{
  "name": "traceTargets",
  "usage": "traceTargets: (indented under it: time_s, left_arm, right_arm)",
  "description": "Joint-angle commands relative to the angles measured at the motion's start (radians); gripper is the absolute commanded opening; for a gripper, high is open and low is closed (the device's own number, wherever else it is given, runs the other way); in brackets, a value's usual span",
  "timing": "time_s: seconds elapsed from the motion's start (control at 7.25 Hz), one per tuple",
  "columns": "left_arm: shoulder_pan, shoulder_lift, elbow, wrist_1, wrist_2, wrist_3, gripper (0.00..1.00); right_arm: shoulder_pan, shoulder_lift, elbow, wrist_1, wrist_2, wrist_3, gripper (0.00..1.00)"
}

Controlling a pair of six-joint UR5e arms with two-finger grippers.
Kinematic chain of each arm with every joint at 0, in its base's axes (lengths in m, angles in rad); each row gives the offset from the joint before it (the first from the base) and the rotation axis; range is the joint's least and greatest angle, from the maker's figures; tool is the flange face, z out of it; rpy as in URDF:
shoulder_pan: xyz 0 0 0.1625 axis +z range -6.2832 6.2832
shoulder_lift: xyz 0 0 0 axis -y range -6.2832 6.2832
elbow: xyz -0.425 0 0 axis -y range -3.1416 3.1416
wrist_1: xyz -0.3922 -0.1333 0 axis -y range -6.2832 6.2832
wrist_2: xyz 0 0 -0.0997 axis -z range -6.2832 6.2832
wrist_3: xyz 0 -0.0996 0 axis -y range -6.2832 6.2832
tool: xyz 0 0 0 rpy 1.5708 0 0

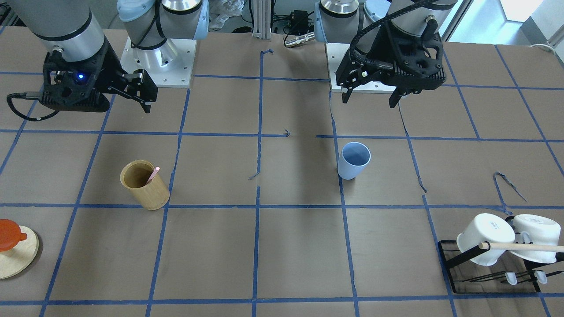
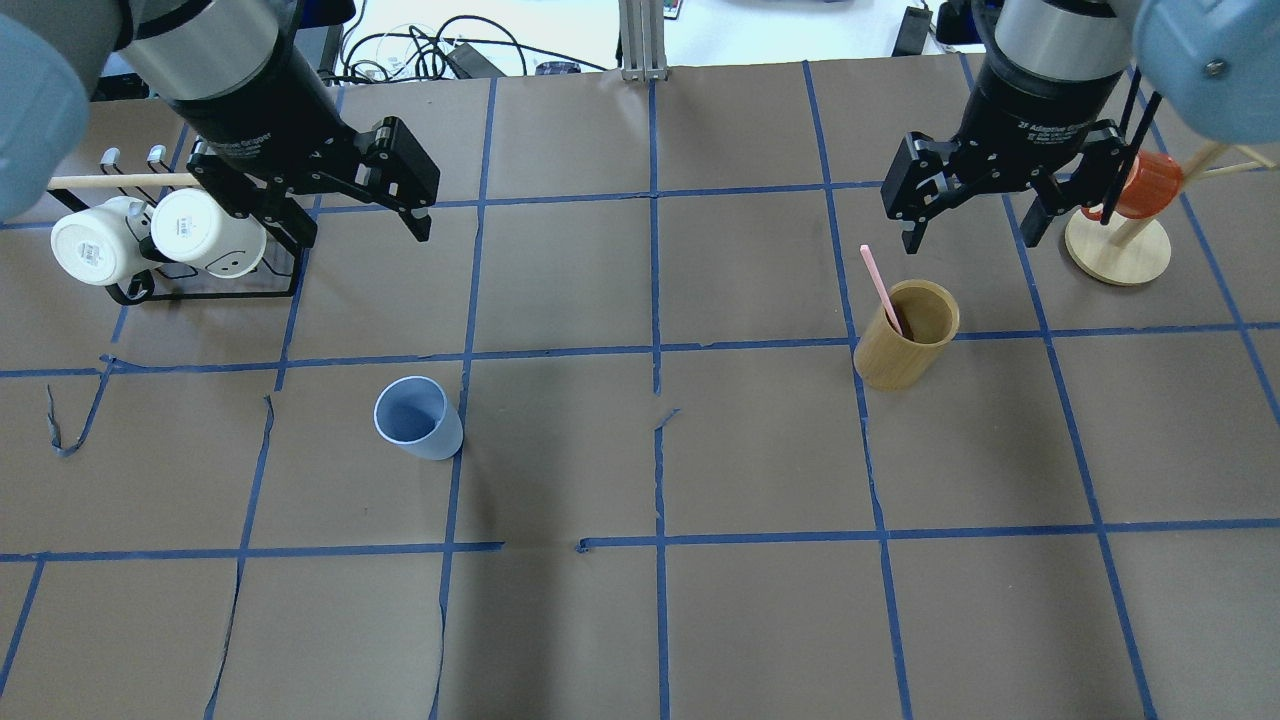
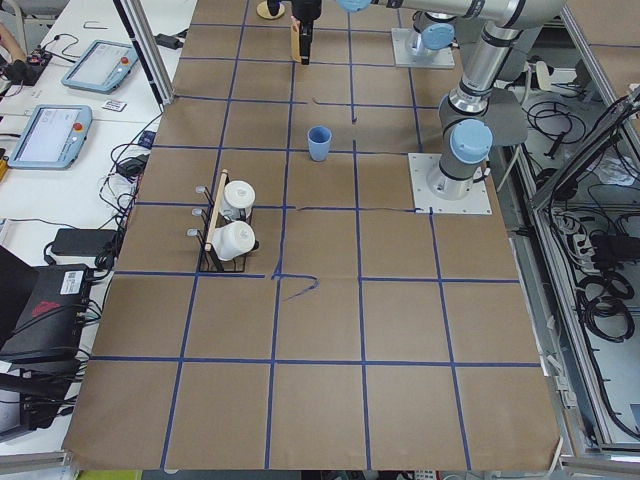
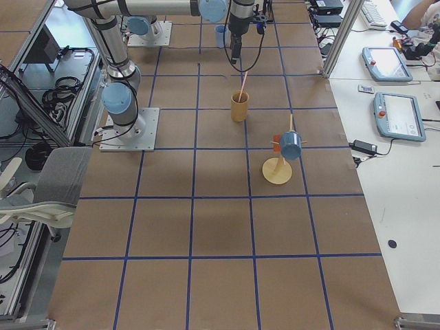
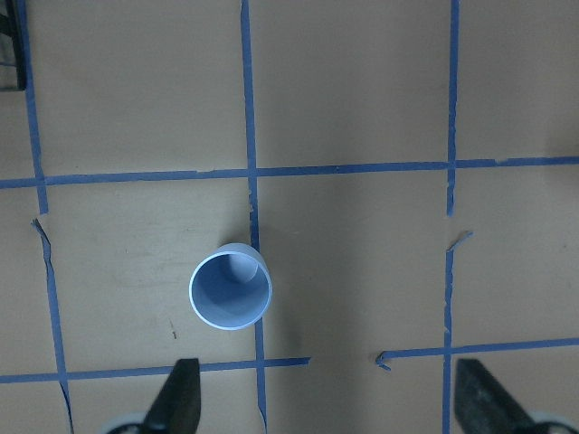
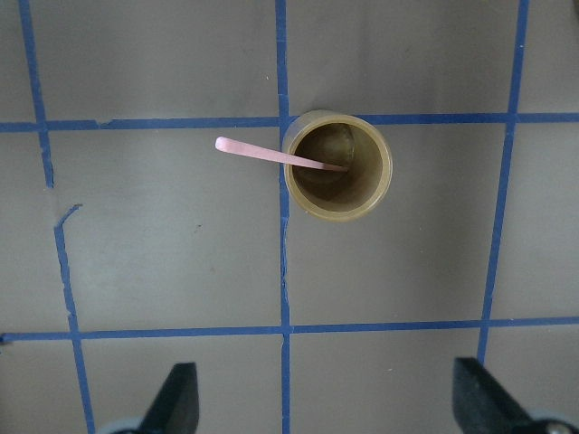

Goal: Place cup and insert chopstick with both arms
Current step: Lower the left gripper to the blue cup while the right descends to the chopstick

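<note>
The light-blue cup stands upright and empty on the brown table, left of centre; it also shows in the front view and the left wrist view. My left gripper hangs open and empty above and behind it. One pale-pink chopstick leans in a tan bamboo cylinder on the right side, its top sticking out over the rim. My right gripper hangs open and empty above and behind the cylinder.
A black rack with two white mugs and a long wooden dowel stands at the far left. A round wooden stand with an orange cup stands at the far right. Blue tape lines grid the table.
</note>
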Motion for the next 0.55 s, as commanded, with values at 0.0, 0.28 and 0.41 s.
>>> traceTargets:
  time_s: [0.0,0.28,0.41]
  left_arm:
    - [0.001,0.013,-0.048,0.004,-0.001,0.003,1.00]
    - [0.001,0.016,-0.088,0.004,0.000,0.009,1.00]
    - [0.002,0.014,-0.113,0.009,-0.001,0.015,1.00]
  right_arm:
    - [0.007,0.011,0.055,-0.200,0.002,-0.008,1.00]
    - [0.028,0.020,0.136,-0.352,0.001,-0.044,1.00]
    - [0.033,0.025,0.187,-0.452,0.002,-0.045,1.00]
